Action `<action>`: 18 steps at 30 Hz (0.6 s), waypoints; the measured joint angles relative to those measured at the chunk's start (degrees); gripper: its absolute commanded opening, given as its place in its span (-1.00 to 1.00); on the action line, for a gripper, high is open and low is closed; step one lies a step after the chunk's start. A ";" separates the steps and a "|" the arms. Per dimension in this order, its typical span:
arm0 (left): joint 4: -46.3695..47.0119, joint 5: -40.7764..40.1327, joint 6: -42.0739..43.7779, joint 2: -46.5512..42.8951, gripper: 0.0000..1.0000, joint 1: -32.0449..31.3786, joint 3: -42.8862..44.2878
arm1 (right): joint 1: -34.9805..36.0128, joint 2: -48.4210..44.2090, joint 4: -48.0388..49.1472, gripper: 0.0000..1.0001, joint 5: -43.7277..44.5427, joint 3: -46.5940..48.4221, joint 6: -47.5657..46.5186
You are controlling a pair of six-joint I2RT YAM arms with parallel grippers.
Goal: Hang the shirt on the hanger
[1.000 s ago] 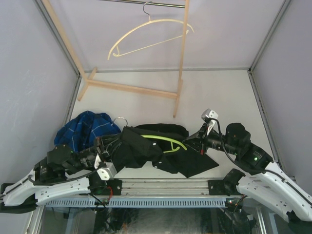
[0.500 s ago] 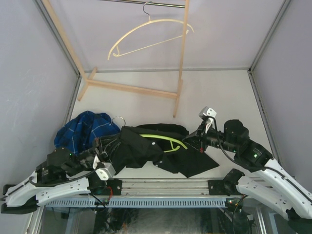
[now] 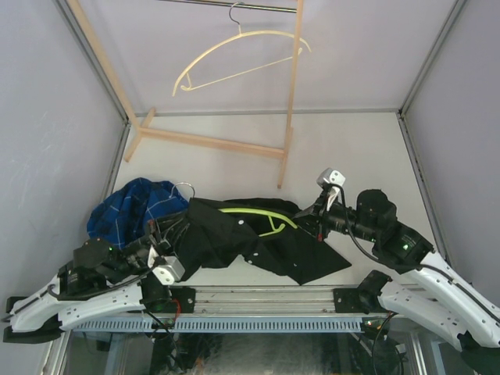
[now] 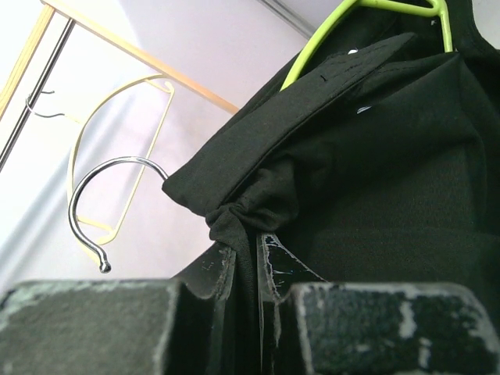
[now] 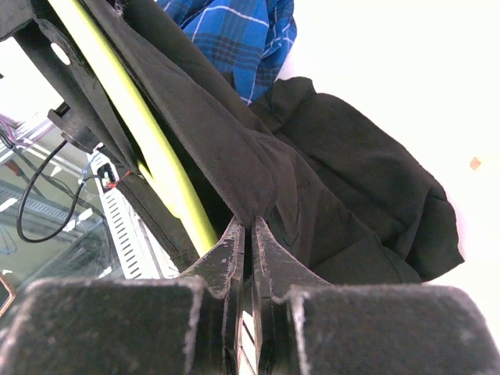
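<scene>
Left pincer is clamped on bunched shirt, right pincer nips its other side. Hanger lies lengthwise between them under the cloth, hooked end toward the left arm.

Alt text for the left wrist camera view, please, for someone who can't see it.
The left gripper is shut on a bunched fold of the black shirt, filling the right side. A lime-green hanger pokes from the shirt at the top, its metal hook curving at left; a cream hanger hangs behind.
</scene>
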 measured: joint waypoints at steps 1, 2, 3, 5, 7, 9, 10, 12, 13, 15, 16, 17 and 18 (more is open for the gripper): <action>0.04 -0.24 0.00 0.00 -1.00 0.00 0.00 | 0.00 -0.39 0.22 -0.88 0.15 0.00 0.00; 0.00 -0.35 0.00 0.04 -1.00 0.00 0.00 | 0.00 -0.79 0.22 -0.77 0.42 0.00 0.00; -0.02 -0.57 0.00 0.11 -1.00 0.00 0.00 | 0.00 -1.42 0.02 -0.65 0.94 0.00 -0.11; -0.02 -1.14 -0.02 0.09 -1.00 0.00 0.00 | -0.04 -2.16 -0.83 -0.44 2.25 0.02 -0.31; -0.07 -1.53 -0.04 0.11 -0.99 0.02 0.00 | -0.15 -2.62 -2.93 -0.30 4.50 0.59 -0.83; -0.39 -1.75 -0.04 0.09 -1.00 0.04 0.11 | -0.26 -2.73 -5.64 -0.21 7.58 1.92 -1.62; -0.57 -1.84 -0.07 0.09 -0.99 0.09 0.22 | -0.37 -2.80 -7.13 -0.18 9.35 2.67 -1.95; -1.05 -1.79 -0.09 0.11 -1.00 0.09 0.35 | -0.57 -2.95 -9.40 -0.12 12.09 3.91 -2.64; -1.36 -1.73 -0.07 0.13 -1.00 0.09 0.35 | -0.61 -3.19 -10.64 -0.08 13.16 4.63 -3.08; -1.99 -1.57 -0.07 0.35 -1.00 0.09 0.37 | -0.61 -3.96 -12.59 -0.01 14.23 5.75 -4.09; -2.38 -1.51 -0.07 0.63 -1.00 0.09 0.48 | -0.61 -4.50 -13.64 0.01 14.32 6.32 -4.76; -2.69 -1.33 -0.07 0.90 -0.99 0.09 0.55 | -0.61 -5.16 -14.47 0.01 13.92 6.86 -5.42; -3.13 -1.01 -0.07 1.20 -0.99 0.09 0.68 | -0.61 -5.79 -15.04 0.01 13.14 7.30 -5.99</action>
